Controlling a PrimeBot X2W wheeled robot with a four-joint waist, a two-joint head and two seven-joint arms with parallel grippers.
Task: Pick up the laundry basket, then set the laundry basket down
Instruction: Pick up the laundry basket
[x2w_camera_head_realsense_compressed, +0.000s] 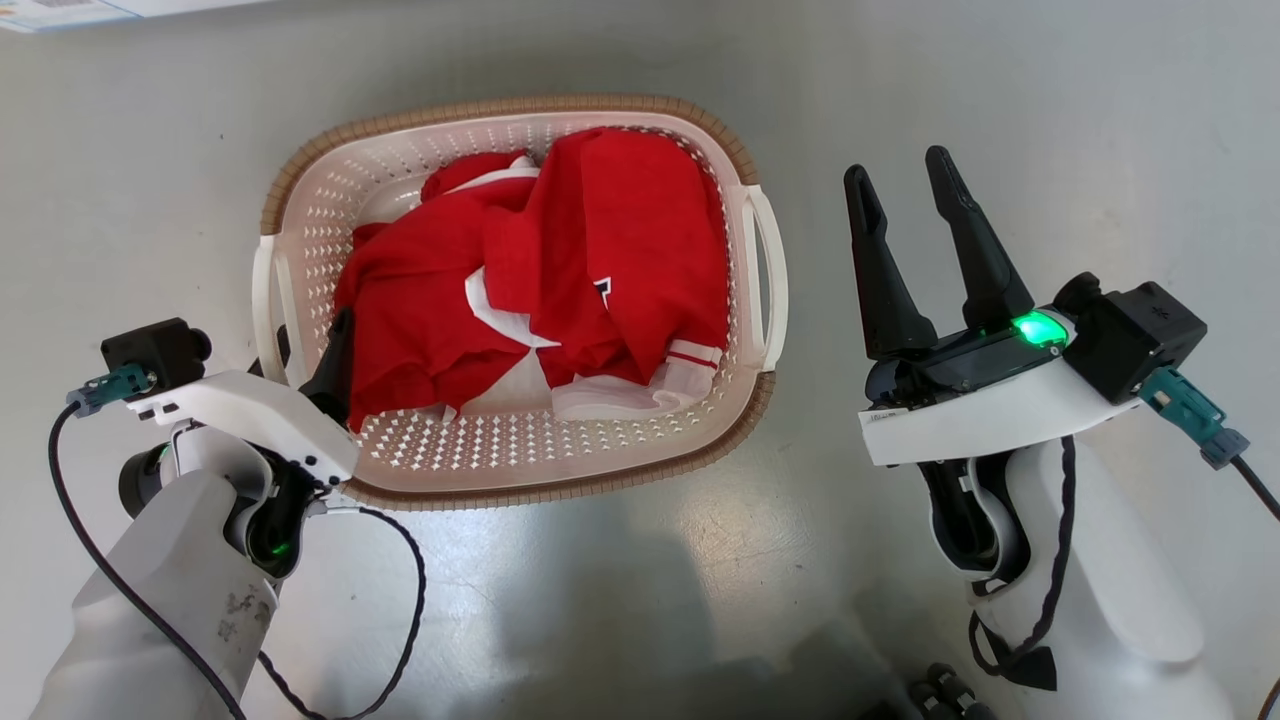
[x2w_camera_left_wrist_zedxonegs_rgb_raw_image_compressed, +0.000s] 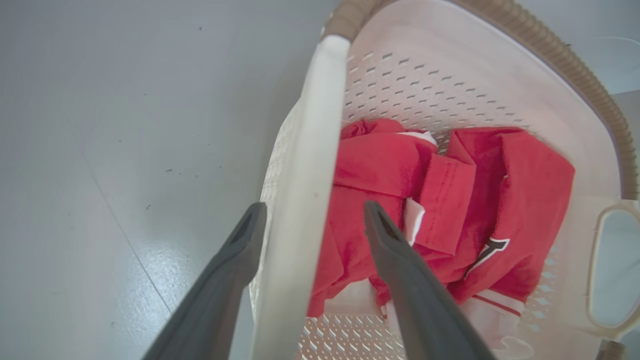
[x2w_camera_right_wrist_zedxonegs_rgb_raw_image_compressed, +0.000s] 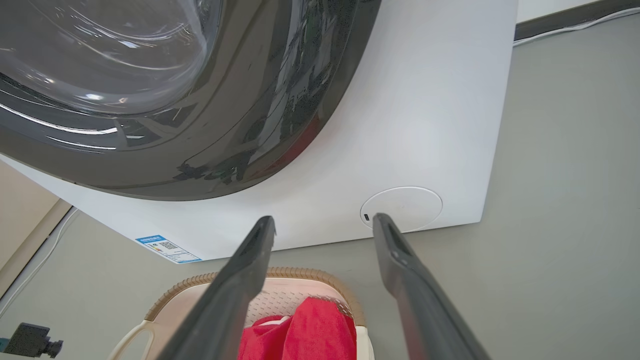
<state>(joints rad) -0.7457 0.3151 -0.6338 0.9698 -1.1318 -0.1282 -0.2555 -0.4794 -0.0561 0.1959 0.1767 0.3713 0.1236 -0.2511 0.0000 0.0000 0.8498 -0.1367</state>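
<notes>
The laundry basket (x2w_camera_head_realsense_compressed: 500, 105), cream-white and perforated with a brown rim, sits on the grey floor holding red and white clothes (x2w_camera_head_realsense_compressed: 560, 260). My left gripper (x2w_camera_head_realsense_compressed: 310, 345) is at the basket's left side. In the left wrist view the left gripper (x2w_camera_left_wrist_zedxonegs_rgb_raw_image_compressed: 314, 207) is open, its two dark fingers straddling the white side handle (x2w_camera_left_wrist_zedxonegs_rgb_raw_image_compressed: 305, 150), one outside the basket (x2w_camera_left_wrist_zedxonegs_rgb_raw_image_compressed: 575, 55) and one inside over the clothes. My right gripper (x2w_camera_head_realsense_compressed: 900, 167) hovers open and empty to the right of the basket, apart from the right handle (x2w_camera_head_realsense_compressed: 770, 270). The right wrist view has the basket rim (x2w_camera_right_wrist_zedxonegs_rgb_raw_image_compressed: 300, 272) low down.
A white washer (x2w_camera_right_wrist_zedxonegs_rgb_raw_image_compressed: 400, 125) with a dark round glass door (x2w_camera_right_wrist_zedxonegs_rgb_raw_image_compressed: 150, 75) stands just beyond the basket. Its lower edge with a label (x2w_camera_head_realsense_compressed: 60, 12) shows at the top left of the head view. Bare grey floor (x2w_camera_head_realsense_compressed: 1050, 100) surrounds the basket.
</notes>
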